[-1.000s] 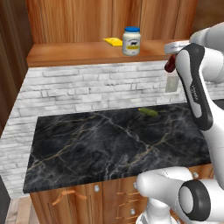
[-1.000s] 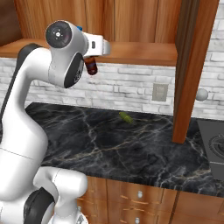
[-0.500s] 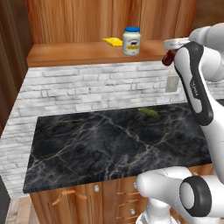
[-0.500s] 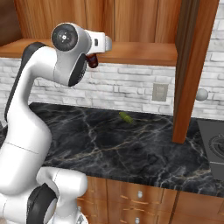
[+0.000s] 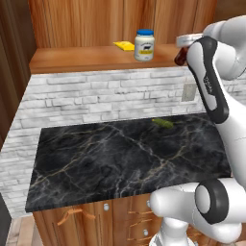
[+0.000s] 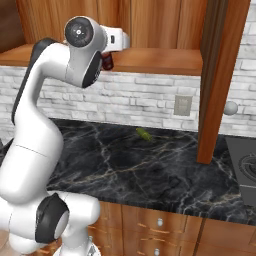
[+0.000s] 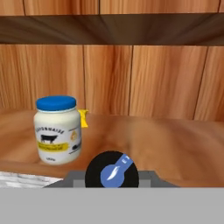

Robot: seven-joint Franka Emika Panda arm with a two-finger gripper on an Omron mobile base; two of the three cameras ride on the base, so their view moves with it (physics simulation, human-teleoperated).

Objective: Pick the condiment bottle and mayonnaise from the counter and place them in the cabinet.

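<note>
White mayonnaise (image 7: 57,130) jar | blue lid | cow mark on label | text unreadable

glossy white arm (image 6: 35,130), rounded segments, dark grey joint discs, black side strip.

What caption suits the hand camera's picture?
Squat white blue-lidded mayonnaise jar on the reddish wooden cabinet shelf.

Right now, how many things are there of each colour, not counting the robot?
White jar with a blue lid, on the cabinet shelf: 1
Dark red bottle in the claw: 1
Yellow thing behind the jar: 1
Green thing on the counter: 1
Total: 4
</note>
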